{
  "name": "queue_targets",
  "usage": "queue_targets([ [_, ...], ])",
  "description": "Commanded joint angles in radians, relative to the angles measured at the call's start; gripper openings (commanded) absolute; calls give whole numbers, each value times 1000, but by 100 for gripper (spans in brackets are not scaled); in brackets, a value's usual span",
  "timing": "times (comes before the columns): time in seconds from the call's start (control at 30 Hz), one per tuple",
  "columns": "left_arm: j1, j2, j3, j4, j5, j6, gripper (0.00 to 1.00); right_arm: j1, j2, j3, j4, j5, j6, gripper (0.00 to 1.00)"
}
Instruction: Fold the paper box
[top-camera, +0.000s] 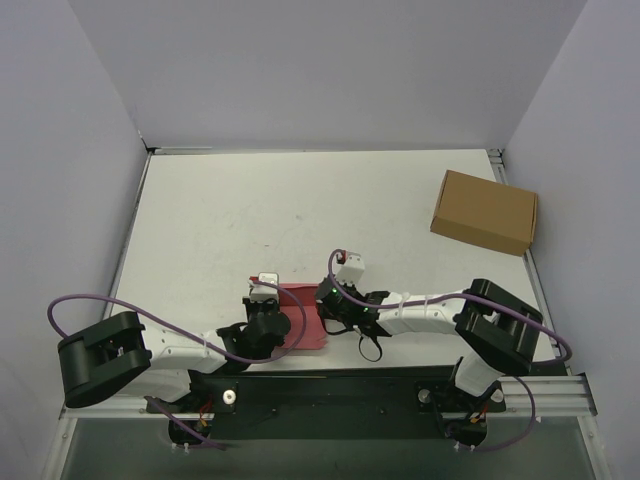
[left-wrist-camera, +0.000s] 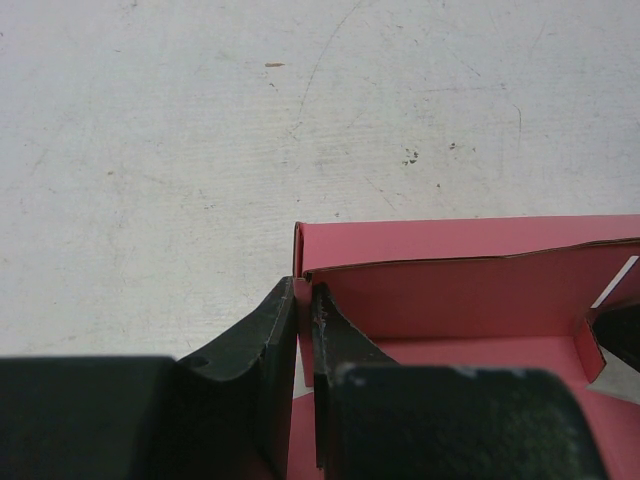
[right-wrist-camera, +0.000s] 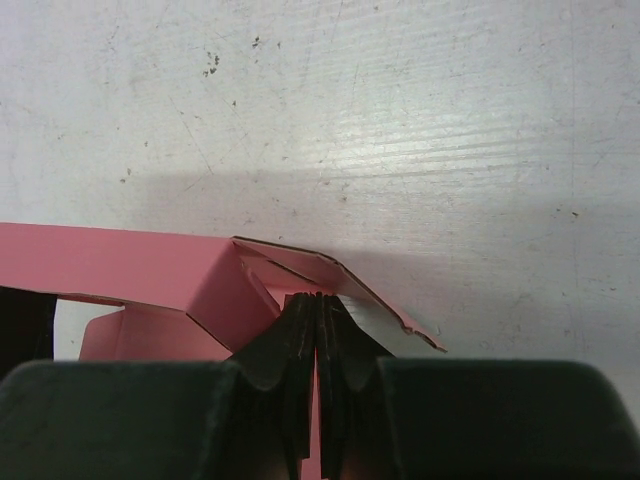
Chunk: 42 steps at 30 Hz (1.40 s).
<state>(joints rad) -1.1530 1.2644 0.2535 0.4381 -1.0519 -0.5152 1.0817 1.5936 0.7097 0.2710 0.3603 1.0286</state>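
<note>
The paper box (top-camera: 302, 318) is a small pink-red card piece, partly folded up, lying near the table's front edge between my two grippers. My left gripper (top-camera: 281, 310) pinches its left end. In the left wrist view the left gripper (left-wrist-camera: 303, 297) is shut on an upright wall of the paper box (left-wrist-camera: 460, 290), whose floor and far wall show to the right. My right gripper (top-camera: 326, 304) is at the box's right end. In the right wrist view the right gripper (right-wrist-camera: 318, 303) is shut on a thin pink edge of the paper box (right-wrist-camera: 130, 270), with a folded flap (right-wrist-camera: 390, 305) slanting over the fingertips.
A larger brown cardboard box (top-camera: 485, 212) lies at the table's right rear, well away from both arms. The white table (top-camera: 300, 210) is bounded by grey walls at the left, back and right. Purple cables loop beside each arm.
</note>
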Motion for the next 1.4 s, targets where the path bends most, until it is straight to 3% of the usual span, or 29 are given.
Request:
queue_targets([
  [0.0, -10, 12, 13, 19, 24, -2, 0, 12, -35, 10, 43, 25, 18, 0],
  [0.7, -11, 10, 13, 19, 21, 0, 0, 26, 92, 59, -36, -80, 99, 0],
  [0.97, -10, -2, 9, 16, 20, -2, 0, 18, 92, 47, -127, -84, 156, 0],
  [1.1, -8, -14, 7, 5, 24, 3, 0, 14, 54, 39, -116, -93, 101, 1],
  [1.23, 10, -45, -5, 4, 38, 9, 0, 18, -50, 16, -86, -150, -28, 19],
  [1.27, 15, -56, -3, -8, 47, 17, 0, 21, -78, -7, -75, -159, -54, 29],
  [1.37, 38, -114, 3, -47, 102, 24, 0, 26, -219, -70, -79, -219, -107, 46],
])
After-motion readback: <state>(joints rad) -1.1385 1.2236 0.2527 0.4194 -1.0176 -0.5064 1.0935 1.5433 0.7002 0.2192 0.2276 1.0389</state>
